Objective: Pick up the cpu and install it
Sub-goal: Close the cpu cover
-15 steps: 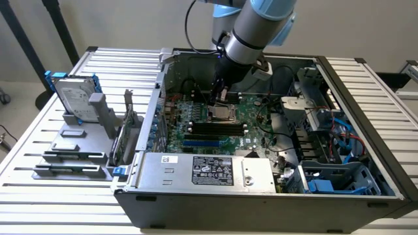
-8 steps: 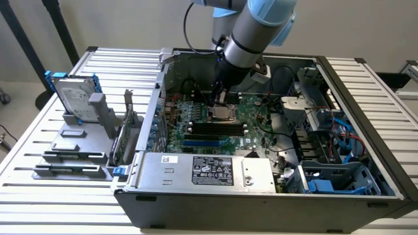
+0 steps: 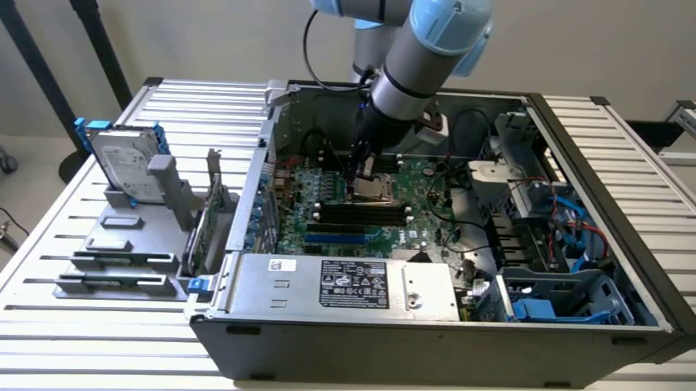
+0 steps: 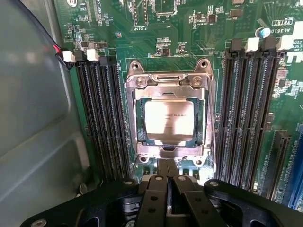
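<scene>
Pale blue and grey, the arm [image 3: 419, 57] leans down from twelve o'clock in the exterior view into the open computer case [image 3: 435, 342]. Its wrist slants down to the left over the green motherboard [image 3: 359, 220]. The gripper [image 4: 167, 165] hangs just above the socket [image 4: 166, 79], its black fingers [image 4: 161, 169] pressed together and holding nothing. The cpu [image 4: 169, 124] lies flat within the socket's metal frame. It is a shiny silver square with a thin dark rim, set between two banks of black memory slots [image 4: 102, 118].
</scene>
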Action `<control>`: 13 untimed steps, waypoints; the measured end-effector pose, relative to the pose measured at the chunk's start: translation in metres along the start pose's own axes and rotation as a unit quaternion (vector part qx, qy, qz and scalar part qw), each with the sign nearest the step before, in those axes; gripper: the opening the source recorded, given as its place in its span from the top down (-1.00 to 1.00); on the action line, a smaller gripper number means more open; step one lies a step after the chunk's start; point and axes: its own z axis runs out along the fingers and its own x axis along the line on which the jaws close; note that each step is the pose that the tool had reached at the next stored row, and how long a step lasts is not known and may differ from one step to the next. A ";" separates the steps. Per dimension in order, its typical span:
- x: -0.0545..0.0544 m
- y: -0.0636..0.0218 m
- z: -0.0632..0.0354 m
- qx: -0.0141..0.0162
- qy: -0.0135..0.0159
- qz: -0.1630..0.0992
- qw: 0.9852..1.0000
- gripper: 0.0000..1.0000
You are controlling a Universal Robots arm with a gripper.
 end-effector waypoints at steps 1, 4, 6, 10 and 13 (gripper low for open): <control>0.000 0.0003 0.0011 0.000 0.001 0.000 1.000 0.79; -0.001 0.0011 0.0043 0.000 0.005 0.001 1.000 0.79; -0.001 0.0018 0.0066 0.000 0.008 0.001 1.000 0.79; -0.002 0.0031 0.0108 0.000 0.012 0.002 1.000 0.79; -0.002 0.0039 0.0134 0.000 0.016 0.002 1.000 0.79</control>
